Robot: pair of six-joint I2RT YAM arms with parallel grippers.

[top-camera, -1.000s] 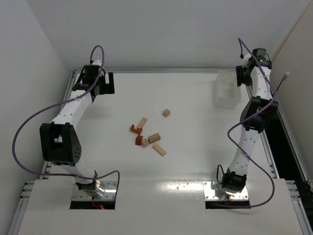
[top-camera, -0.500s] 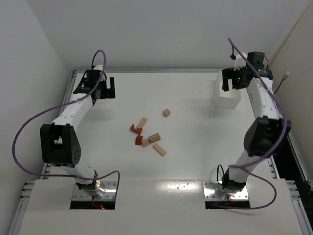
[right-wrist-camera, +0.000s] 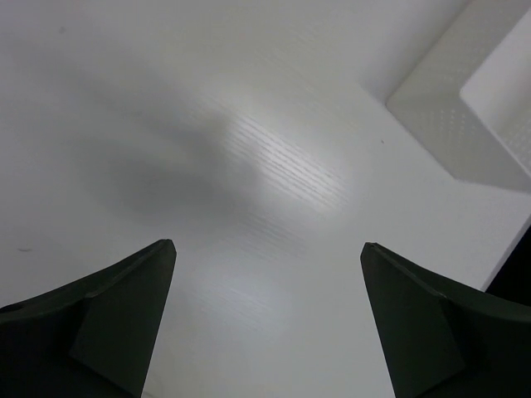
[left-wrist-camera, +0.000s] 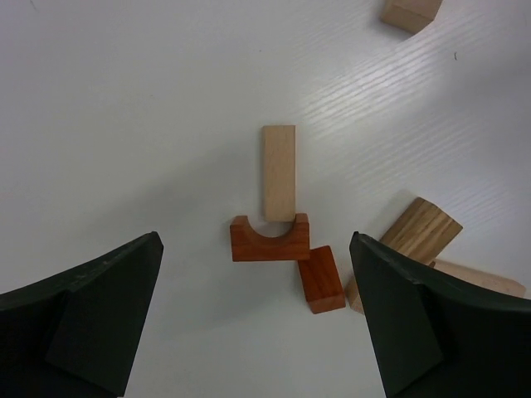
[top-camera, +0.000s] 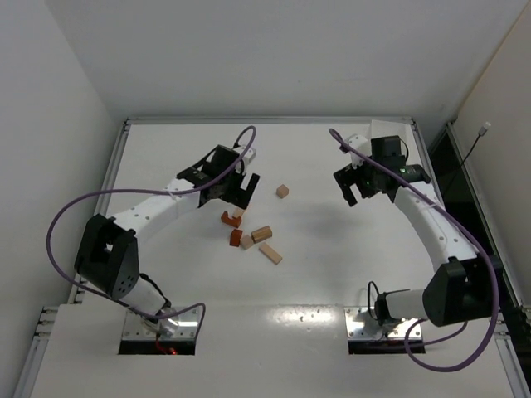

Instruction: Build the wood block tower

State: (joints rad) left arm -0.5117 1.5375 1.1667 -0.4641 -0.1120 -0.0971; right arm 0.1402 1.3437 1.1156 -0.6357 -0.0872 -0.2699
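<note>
White bench [top-camera: 332, 274] is seen beneath both arms. The wood blocks [top-camera: 251, 235] are scattered flat near its middle, none stacked. The left hand [top-camera: 237, 193] is held wide open above a reddish arch [left-wrist-camera: 269, 240], which is touched by a tan plank [left-wrist-camera: 280, 172]. The right hand [top-camera: 356, 197] is likewise spread open over the bench, with a white box [right-wrist-camera: 452, 108] nearby.
</note>
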